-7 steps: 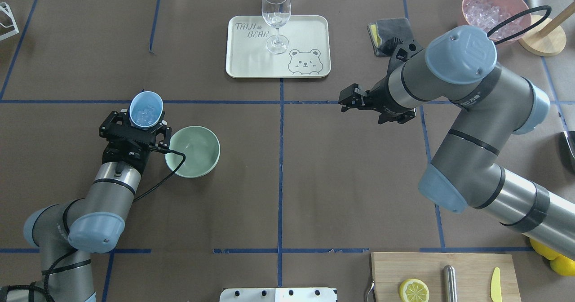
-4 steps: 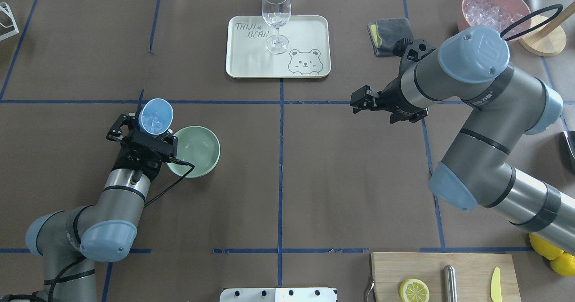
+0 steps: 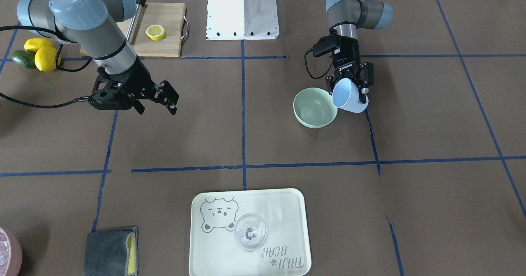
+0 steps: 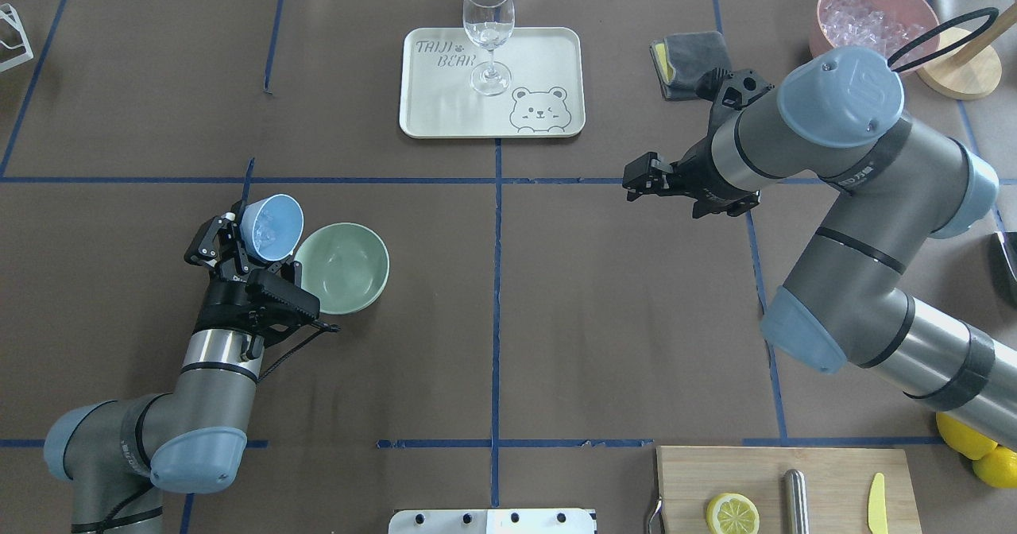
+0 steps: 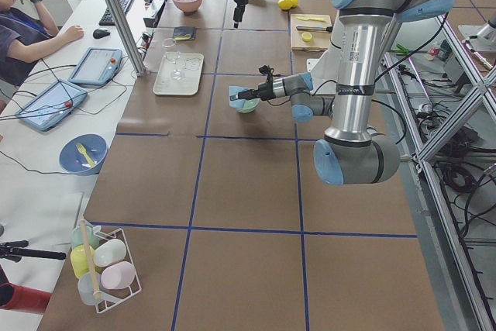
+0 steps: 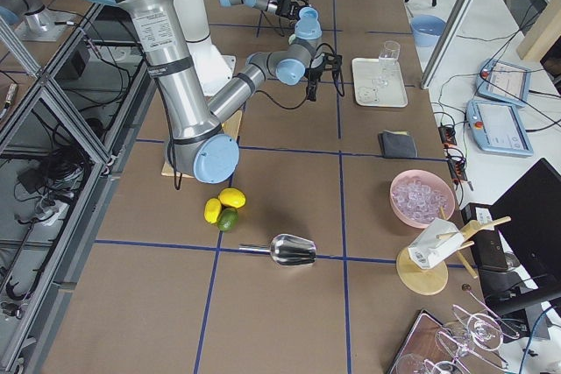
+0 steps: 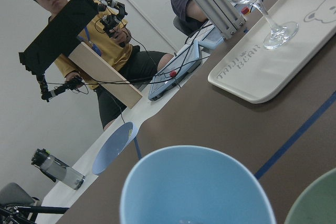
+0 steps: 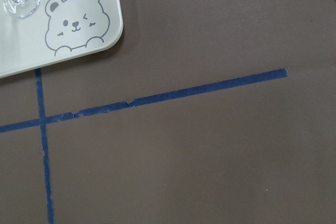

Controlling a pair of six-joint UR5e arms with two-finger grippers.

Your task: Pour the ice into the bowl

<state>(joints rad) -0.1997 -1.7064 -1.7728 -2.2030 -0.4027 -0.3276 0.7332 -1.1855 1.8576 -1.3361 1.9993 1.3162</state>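
Observation:
My left gripper (image 4: 253, 241) is shut on a light blue cup (image 4: 272, 226), held tilted with its mouth toward the bowl (image 4: 343, 270). Small clear ice cubes (image 4: 268, 237) still lie inside the cup. The pale green bowl (image 3: 314, 109) stands on the table right beside the cup (image 3: 348, 96) and looks bare inside. In the left wrist view the cup's rim (image 7: 194, 195) fills the bottom and the bowl's edge (image 7: 317, 203) shows at the lower right. My right gripper (image 4: 636, 180) hovers open over the table's right half, holding nothing.
A cream tray (image 4: 540, 57) with a wine glass (image 4: 488, 25) stands at the far middle. A pink container (image 4: 870, 13) of ice and a grey cloth (image 4: 691, 51) are at the far right. A cutting board (image 4: 783, 486) with a lemon half lies near the robot's base.
My left wrist has turned, tipping the cup's mouth toward the bowl, with the ice still in the cup. The right arm shifted a little to the right, then stopped.

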